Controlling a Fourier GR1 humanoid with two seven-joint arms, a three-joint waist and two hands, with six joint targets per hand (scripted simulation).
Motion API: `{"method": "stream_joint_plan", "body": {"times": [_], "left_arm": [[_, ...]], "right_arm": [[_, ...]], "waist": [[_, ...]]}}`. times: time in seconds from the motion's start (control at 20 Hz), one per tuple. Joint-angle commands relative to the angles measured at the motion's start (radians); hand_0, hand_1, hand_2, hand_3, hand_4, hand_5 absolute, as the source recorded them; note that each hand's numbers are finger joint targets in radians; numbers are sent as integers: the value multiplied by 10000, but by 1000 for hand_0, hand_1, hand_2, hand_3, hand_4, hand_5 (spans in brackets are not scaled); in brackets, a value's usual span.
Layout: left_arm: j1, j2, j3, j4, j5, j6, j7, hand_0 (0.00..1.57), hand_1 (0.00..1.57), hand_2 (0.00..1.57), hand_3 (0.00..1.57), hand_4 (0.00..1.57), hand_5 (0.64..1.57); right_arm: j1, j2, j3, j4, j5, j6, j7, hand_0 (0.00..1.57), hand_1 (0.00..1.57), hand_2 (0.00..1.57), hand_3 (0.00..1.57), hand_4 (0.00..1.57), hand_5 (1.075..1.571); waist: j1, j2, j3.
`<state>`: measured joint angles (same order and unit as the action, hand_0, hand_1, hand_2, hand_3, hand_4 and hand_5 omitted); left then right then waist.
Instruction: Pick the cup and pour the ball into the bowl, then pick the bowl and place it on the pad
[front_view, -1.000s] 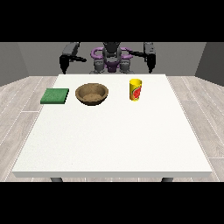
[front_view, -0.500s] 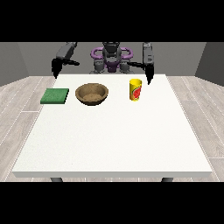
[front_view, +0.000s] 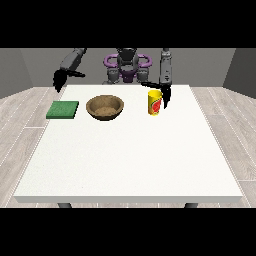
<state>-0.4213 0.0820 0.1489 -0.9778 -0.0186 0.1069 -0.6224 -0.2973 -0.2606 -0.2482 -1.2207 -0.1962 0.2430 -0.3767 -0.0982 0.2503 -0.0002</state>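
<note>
Front view: the black hand at the view's right (front_view: 164, 95) has dropped from beside the robot's torso to just right of the yellow cup with a red label (front_view: 155, 102), which stands upright on the white surface (front_view: 130, 160); its finger spread cannot be told. The hand at the view's left (front_view: 60, 80) has swung outward, hanging beyond the far left corner. The brown wooden bowl (front_view: 105, 107) and green square pad (front_view: 63, 109) sit untouched, so the cup pick appears imminent.
</note>
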Motion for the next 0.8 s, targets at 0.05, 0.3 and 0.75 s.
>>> {"method": "stream_joint_plan", "body": {"times": [0.05,0.3,0.75], "left_arm": [[-697,-61,259,1266,57,192,-745,0,0,0,0,0,1245],[-800,741,556,2164,-545,954,-1554,1240,1240,1571,1571,474,1442],[-1596,195,419,2891,-1937,4464,-1724,1343,1343,1571,1571,879,1505]], "right_arm": [[-400,-616,-526,803,-382,575,-288,0,0,0,0,0,1558],[-478,-97,-140,171,-109,34,-268,0,0,0,0,0,1561],[-1003,-1355,-786,607,-715,1233,-404,0,0,0,0,0,1556]], "waist": [[1,111,1],[-320,614,-8],[-1136,1341,0]]}}
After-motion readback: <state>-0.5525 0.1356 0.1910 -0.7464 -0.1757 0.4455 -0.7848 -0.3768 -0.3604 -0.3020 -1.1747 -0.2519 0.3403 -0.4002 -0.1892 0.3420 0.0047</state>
